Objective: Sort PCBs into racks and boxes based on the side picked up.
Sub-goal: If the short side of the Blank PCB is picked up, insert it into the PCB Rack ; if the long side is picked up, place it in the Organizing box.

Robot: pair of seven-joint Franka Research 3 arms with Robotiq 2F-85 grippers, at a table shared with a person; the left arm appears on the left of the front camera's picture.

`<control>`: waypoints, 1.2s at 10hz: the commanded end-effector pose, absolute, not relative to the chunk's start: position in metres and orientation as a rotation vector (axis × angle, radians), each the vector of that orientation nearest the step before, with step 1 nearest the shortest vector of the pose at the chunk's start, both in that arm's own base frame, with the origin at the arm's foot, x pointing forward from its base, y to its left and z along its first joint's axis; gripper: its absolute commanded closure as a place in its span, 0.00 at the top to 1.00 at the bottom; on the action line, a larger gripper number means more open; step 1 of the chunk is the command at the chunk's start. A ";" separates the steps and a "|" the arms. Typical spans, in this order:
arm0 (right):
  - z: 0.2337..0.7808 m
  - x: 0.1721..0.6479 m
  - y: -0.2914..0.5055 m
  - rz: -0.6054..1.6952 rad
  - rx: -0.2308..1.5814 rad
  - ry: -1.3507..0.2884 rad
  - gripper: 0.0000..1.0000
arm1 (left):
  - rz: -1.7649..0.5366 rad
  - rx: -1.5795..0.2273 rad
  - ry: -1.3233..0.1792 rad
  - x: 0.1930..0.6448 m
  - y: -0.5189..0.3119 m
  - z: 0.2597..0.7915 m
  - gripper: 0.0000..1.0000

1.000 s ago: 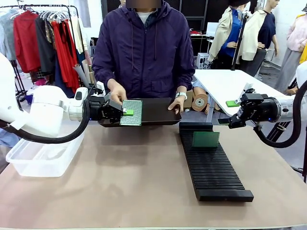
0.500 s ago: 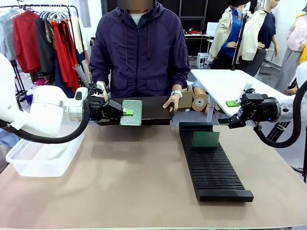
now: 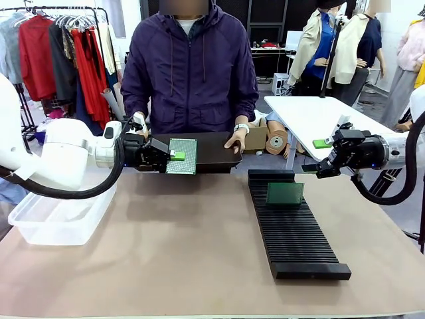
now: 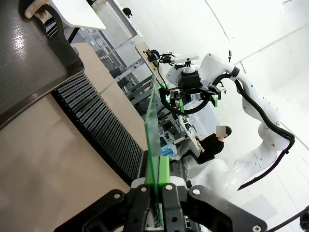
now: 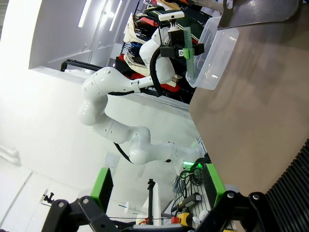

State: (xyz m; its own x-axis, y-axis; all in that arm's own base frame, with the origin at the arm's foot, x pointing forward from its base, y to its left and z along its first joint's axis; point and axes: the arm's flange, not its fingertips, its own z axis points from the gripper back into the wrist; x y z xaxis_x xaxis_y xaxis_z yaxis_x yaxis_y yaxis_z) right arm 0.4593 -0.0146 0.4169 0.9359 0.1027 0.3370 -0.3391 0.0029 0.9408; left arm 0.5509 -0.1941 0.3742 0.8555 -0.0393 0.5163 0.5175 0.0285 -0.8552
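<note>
One PCB [image 3: 182,156] is clamped in the left jaws, left of the rack [image 3: 292,226]. Right jaws gape empty right of the rack.

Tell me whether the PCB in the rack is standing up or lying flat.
Standing upright. The PCB sits on edge in a slot near the far end of the black rack, its green face turned toward the front camera.

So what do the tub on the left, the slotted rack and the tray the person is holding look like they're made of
The tub: likely plastic, translucent and slightly cloudy, since the table edge shows through its walls.
The slotted rack: probably moulded plastic, matte black, with fine even ribs; the material is not certain.
The tray: smooth, semi-gloss black, with soft highlights in the left wrist view; plastic or coated metal, hard to say.
</note>
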 end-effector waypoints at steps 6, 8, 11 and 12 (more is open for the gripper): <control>0.419 0.460 -0.013 0.355 1.519 -0.194 1.00 | -0.442 -1.425 -0.317 0.545 -0.176 0.406 0.00; 0.419 0.460 -0.013 0.355 1.519 -0.194 1.00 | -0.438 -1.337 -0.291 0.539 -0.151 0.434 0.00; 0.419 0.460 -0.013 0.355 1.519 -0.194 1.00 | -0.396 -1.184 -0.198 0.530 -0.117 0.457 0.00; 0.419 0.460 -0.013 0.355 1.519 -0.194 1.00 | -0.387 -1.146 -0.187 0.527 -0.106 0.464 0.00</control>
State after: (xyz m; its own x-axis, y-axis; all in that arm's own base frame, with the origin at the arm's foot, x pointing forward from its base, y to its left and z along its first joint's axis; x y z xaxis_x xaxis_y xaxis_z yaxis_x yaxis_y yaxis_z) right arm 0.4594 -0.0146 0.4168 0.9360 0.1027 0.3368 -0.3389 0.0029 0.9408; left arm 0.5344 -0.1101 0.4595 0.9092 -0.1910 0.3699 0.4137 0.3140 -0.8546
